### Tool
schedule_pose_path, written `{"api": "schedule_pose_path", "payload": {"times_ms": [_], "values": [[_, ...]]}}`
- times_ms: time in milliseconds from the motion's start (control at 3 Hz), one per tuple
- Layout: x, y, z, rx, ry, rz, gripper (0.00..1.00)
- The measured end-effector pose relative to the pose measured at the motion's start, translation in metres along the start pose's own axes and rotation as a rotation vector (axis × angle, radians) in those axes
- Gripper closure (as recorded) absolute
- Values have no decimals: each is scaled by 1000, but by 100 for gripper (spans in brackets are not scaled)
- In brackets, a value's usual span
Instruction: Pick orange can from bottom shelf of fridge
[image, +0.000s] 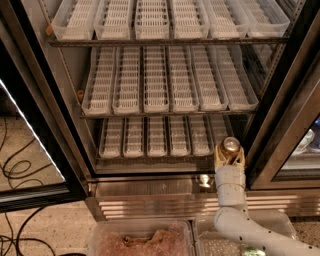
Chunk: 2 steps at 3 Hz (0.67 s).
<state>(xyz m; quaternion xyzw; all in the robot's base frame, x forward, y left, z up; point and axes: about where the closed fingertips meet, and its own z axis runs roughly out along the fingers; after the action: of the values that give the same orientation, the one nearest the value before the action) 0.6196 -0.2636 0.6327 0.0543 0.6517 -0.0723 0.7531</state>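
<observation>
**Orange can held at the right front of the bottom shelf**

Orange can (230, 146) sits in the gripper (230, 153), its silver top facing the camera and its copper body mostly hidden between the pale fingers (219, 159), which are closed against its sides.

Nearest the camera, two clear plastic bins lie along the lower edge. The left bin (100, 235) holds something brownish, and the right bin (282, 220) is partly covered by the white arm (231, 200). The arm rises from the lower right corner and bends upward to the gripper.

Just behind it runs the stainless steel base trim (145, 189) of the fridge (70, 85), with a small bright reflection (204, 181) to the left of the arm.

Above the trim is the bottom shelf (150, 137) with its row of white slotted trays. The can is at this shelf's right front corner, beside the black frame. Whether it touches a tray cannot be told.

Farther back and higher are the middle rack (170, 80) and the top rack (150, 17), both lined with white trays.

On the left, the black-framed glass door (35, 115) stands open, with dark cables (15, 165) on the floor beyond it.
</observation>
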Motion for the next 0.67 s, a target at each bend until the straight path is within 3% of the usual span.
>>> {"api": "schedule_pose_path", "payload": {"times_ms": [333,667], "values": [[0,0,0,0,0,0,100],[-12,18,-1,-61,-26,1,100]]}}
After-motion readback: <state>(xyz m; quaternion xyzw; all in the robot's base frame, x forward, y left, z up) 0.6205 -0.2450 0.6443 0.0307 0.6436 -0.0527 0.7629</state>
